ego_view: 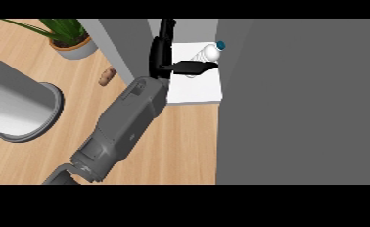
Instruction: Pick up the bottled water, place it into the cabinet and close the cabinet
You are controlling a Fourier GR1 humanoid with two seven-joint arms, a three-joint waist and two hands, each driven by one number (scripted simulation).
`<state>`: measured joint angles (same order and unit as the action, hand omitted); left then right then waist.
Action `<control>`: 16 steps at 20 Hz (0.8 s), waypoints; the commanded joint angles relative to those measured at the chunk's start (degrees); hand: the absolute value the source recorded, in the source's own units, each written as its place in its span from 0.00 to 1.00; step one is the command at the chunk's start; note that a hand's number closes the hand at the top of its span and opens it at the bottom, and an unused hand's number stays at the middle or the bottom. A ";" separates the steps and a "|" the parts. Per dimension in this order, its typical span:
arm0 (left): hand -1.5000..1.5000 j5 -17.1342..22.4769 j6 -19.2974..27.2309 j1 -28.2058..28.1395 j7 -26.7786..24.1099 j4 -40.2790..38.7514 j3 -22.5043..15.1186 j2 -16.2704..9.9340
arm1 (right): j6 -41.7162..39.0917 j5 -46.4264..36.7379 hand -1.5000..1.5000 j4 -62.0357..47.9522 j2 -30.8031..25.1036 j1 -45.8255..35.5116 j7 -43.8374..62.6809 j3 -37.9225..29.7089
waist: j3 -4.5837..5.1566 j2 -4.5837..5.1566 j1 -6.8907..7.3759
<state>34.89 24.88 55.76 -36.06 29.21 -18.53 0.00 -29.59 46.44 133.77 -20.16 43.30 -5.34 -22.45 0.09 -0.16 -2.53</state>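
seen from above, steeply down onto a light wooden counter (pixel 184 143). filling the right side, the large grey cabinet door (pixel 292 103), swung wide and covering that whole half of the view. left of it, the cabinet's white shelf (pixel 195 91), lit and showing between the door and a grey side panel (pixel 123 50). crossing the middle on a slant from the lower left, one grey forearm (pixel 119 128), ending in a black hand (pixel 162 57) reaching into the cabinet; cannot tell from this view alone whether it is the left or the right. fingers straight and pointing up into the cabinet, thumb (pixel 189 66) stretched sideways to the right, released, not wrapped round anything. at the far left edge, an upright metal cylinder with a dark round base, partly cut off. in the upper left corner, a potted plant (pixel 69 37) with long green leaves in a pale pot. inside the cabinet, on the shelf, the bottled water (pixel 206 55) lying tilted, clear body with a teal cap toward the upper right, just above the thumb and touching or nearly touching it. on the counter near the side panel, a small brown object (pixel 107 76), too small to name.
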 commanded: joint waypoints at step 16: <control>0.00 0.26 7.20 -37.55 3.20 45.56 -22.43 -2.72 | 2.83 -0.47 0.00 10.54 1.65 2.19 3.98 -2.72 | -0.01 -0.32 2.98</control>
<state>35.96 32.29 25.10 -33.40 67.09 -37.42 -1.28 -29.50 46.85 134.02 -18.83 43.91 -4.51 -24.02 0.06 -0.52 0.17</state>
